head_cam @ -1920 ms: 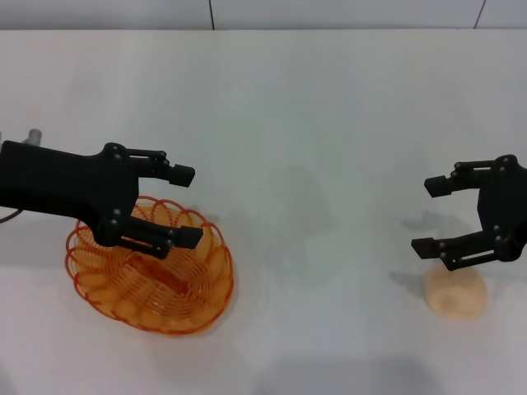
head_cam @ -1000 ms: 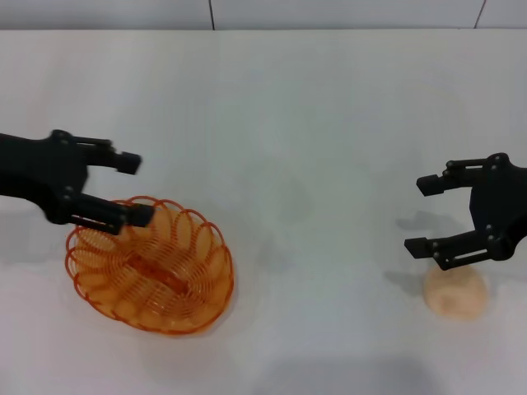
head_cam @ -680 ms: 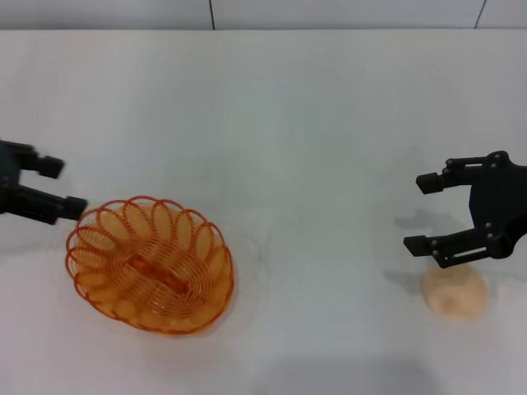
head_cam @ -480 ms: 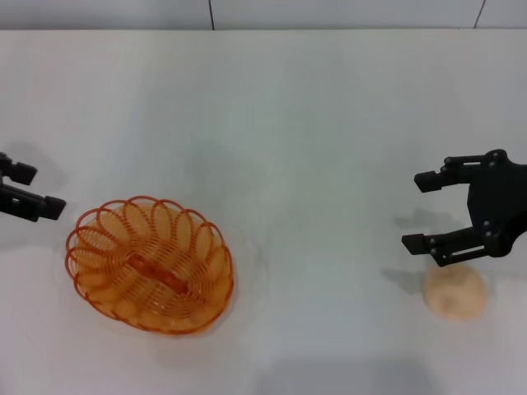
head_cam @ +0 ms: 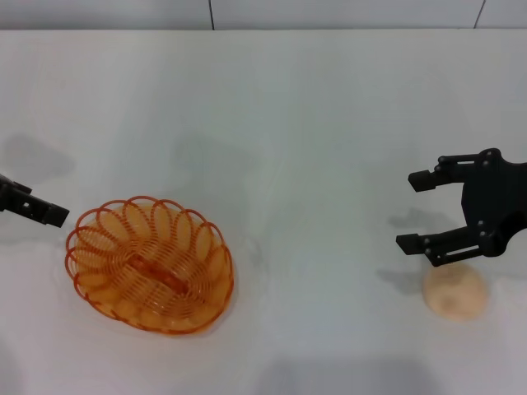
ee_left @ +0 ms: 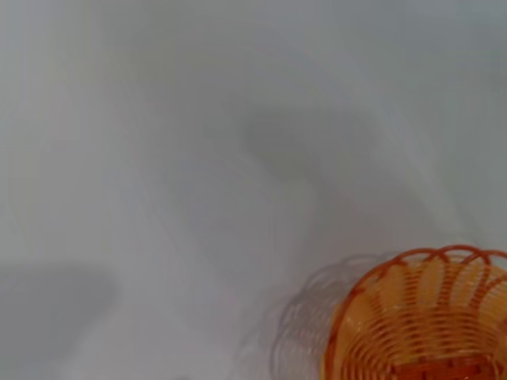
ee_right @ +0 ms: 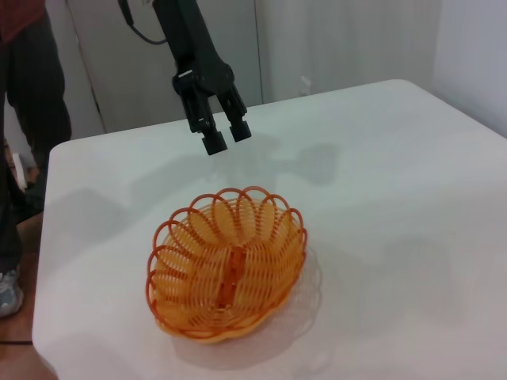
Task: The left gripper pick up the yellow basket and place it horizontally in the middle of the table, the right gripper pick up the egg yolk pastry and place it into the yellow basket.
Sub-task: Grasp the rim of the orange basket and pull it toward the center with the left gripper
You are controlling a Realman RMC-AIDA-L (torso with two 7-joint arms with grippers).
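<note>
While the yellow basket [head_cam: 150,275] sits upright on the white bench [head_cam: 296,123], left of centre and toward the near edge in the head view, nothing is touching it. Its oval sits at a slant rather than square to the bench edge, scalloped rim up, nothing inside. Left hand [head_cam: 33,210] is at the far left edge of the head view, just beside the basket's left rim but clear of it; only a finger or so shows there. Right wrist view shows the left hand [ee_right: 223,137] hanging above the bench beyond the basket [ee_right: 228,261], fingers wide open and grasping nothing, so released. Left wrist view shows only bare bench and a slice of the basket rim [ee_left: 420,313]. Right hand [head_cam: 420,211] is on the right side of the bench, fingers spread wide and pointing toward centre, holding nothing. Egg yolk pastry [head_cam: 455,291] lies on the bench just on the near side of the right hand's lower finger; from the head view I can't tell whether the finger touches it or hangs over it. Pastry and basket are well apart, on opposite sides of the bench. A person [ee_right: 24,119] stands off the left side of the bench in the right wrist view.
</note>
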